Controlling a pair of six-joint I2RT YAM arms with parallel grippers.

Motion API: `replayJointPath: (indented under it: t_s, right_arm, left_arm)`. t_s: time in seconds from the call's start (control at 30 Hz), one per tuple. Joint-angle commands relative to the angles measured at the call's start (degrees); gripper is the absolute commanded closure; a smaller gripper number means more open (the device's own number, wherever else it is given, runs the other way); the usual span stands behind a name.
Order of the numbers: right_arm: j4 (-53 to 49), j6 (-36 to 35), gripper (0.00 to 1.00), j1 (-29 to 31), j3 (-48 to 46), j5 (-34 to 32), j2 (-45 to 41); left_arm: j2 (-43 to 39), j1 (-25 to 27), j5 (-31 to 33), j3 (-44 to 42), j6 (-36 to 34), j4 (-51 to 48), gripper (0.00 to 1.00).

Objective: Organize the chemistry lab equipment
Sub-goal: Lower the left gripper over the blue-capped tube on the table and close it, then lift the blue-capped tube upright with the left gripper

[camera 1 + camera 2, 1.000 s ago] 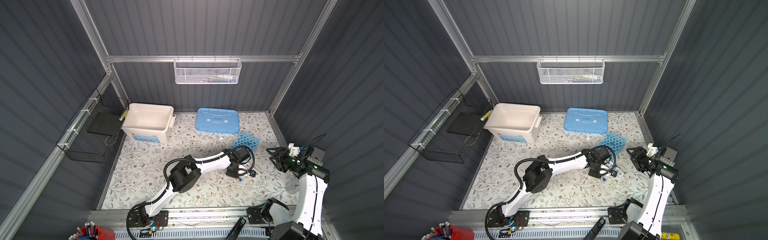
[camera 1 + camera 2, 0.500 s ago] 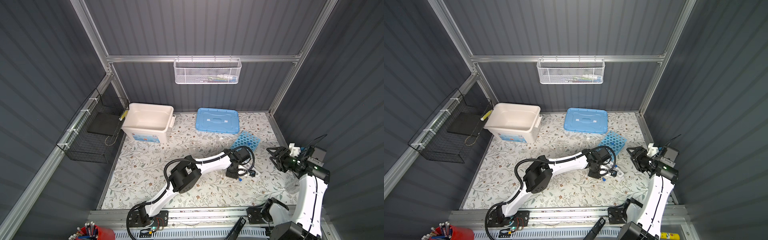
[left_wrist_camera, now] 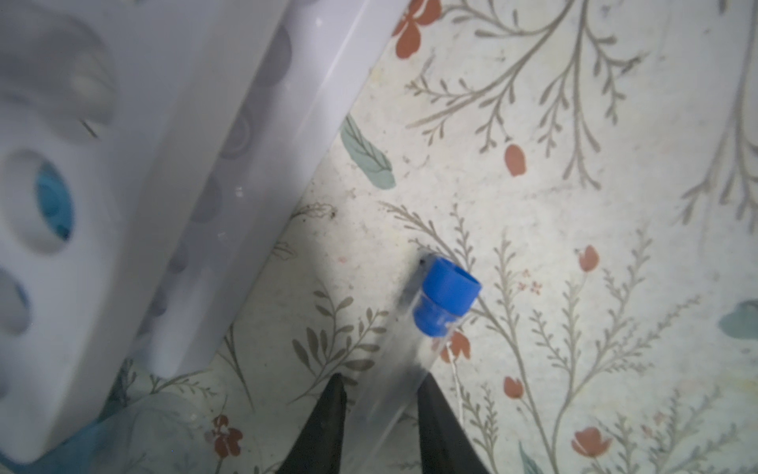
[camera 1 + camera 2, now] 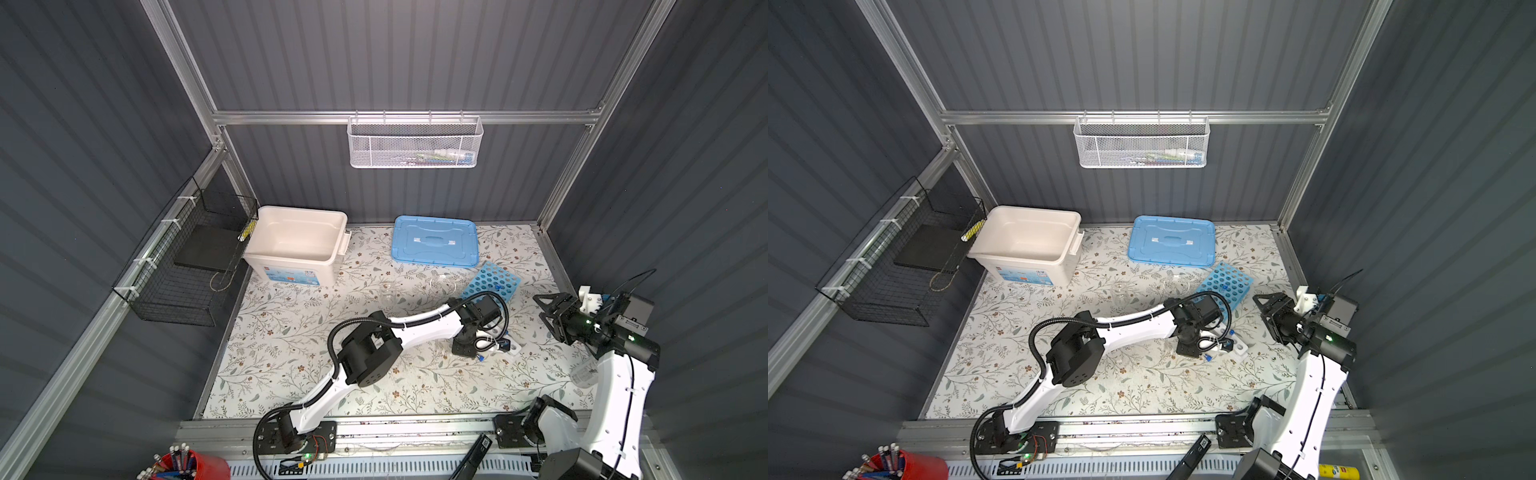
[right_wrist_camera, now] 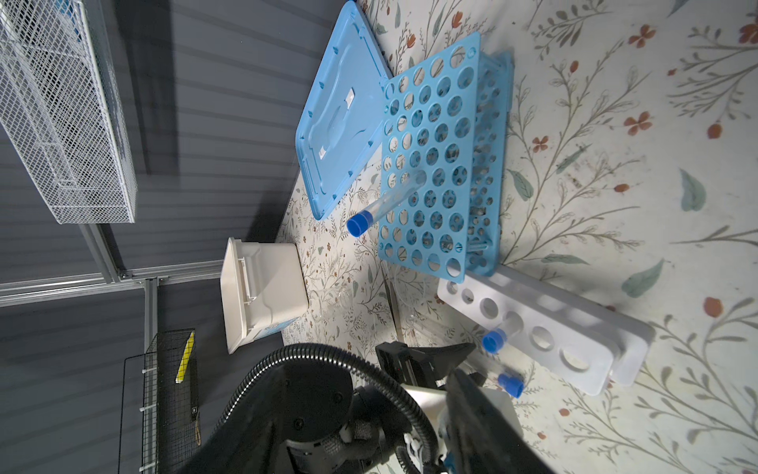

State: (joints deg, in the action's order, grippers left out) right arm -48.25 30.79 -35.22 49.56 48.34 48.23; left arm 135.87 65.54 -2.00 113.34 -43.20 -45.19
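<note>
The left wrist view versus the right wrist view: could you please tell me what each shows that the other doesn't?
Left wrist only: the tips of the left gripper either side of a blue-capped tube. Right wrist only: the blue rack holding a lone tube, the blue lid, white bin and wire basket. Both: the white rack, the blue-capped tube's cap and the floral table.
</note>
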Motion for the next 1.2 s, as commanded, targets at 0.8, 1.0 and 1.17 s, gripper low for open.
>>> replayJointPath:
  t_s: [0.8,1.0,1.17]
  right_arm:
    - [-1.7,-1.0,0.34,-0.2,-1.1,0.2,-1.4]
    - [-1.9,-0.9,0.34,-0.2,-1.2,0.2,-1.7]
    - [-2.4,-1.0,0.34,-0.2,-1.0,0.2,-2.2]
  left_arm:
    - [-0.6,-2.0,2.5,-4.6,5.4,-8.9,0.73]
    - [-1.6,-2.2,0.9,-3.9,5.7,-8.1,0.74]
    - [-2.6,-2.5,-0.8,-3.2,6.8,-7.0,0.78]
